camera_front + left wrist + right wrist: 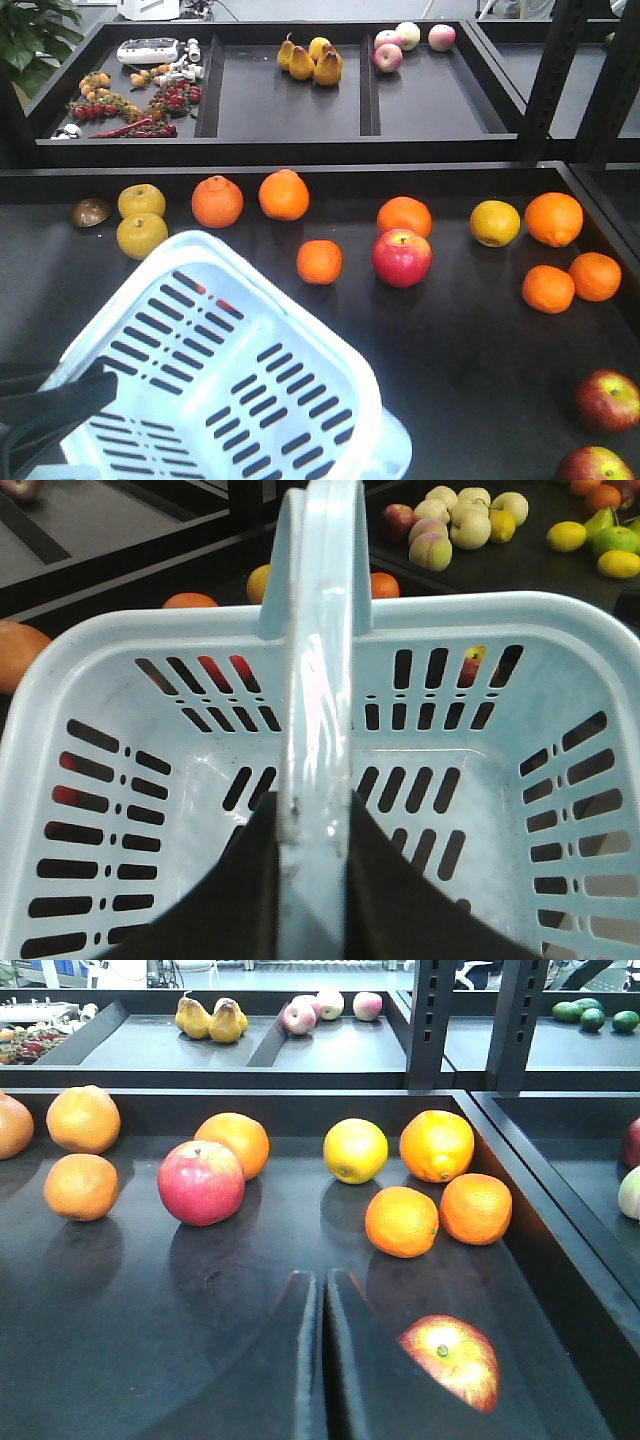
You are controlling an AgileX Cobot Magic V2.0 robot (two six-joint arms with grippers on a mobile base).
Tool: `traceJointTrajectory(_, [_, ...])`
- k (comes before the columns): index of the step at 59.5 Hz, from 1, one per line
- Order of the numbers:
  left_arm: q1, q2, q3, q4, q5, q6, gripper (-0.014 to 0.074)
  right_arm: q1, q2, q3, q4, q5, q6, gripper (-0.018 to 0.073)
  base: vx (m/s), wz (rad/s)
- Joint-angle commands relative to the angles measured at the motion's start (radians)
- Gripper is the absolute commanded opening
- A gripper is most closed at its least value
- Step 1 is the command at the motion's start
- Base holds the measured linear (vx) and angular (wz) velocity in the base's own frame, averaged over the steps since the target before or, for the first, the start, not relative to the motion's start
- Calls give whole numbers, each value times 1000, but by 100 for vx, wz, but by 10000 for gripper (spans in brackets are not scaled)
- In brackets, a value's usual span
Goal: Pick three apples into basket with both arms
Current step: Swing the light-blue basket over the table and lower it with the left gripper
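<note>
Left wrist-mounted view: left jaws hold the bare-floored basket.

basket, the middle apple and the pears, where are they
basket [150,630]: left wrist view, far rim
middle apple [402,257]: front view, red cheek
pears [328,68]: front view, front pear's body

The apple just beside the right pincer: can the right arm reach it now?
Probably yes. The apple lies just to the right of the shut right pincer, with nothing between them; the pincer must open first.
</note>
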Motion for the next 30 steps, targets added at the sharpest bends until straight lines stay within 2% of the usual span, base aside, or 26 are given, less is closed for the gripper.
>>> traceJointTrajectory(1, [-3,0,-30,-33,-134,-9,-6,-2,-11,13,-2,-73,-9,8,0,0])
traceJointTrajectory(18, [-3,0,-30,-33,-152,-8,-6,-2,-11,13,-2,-73,-9,8,0,0])
traceJointTrajectory(30, [-3,0,-30,-42,-245,-10,-6,-2,-11,13,-2,-73,-9,8,0,0])
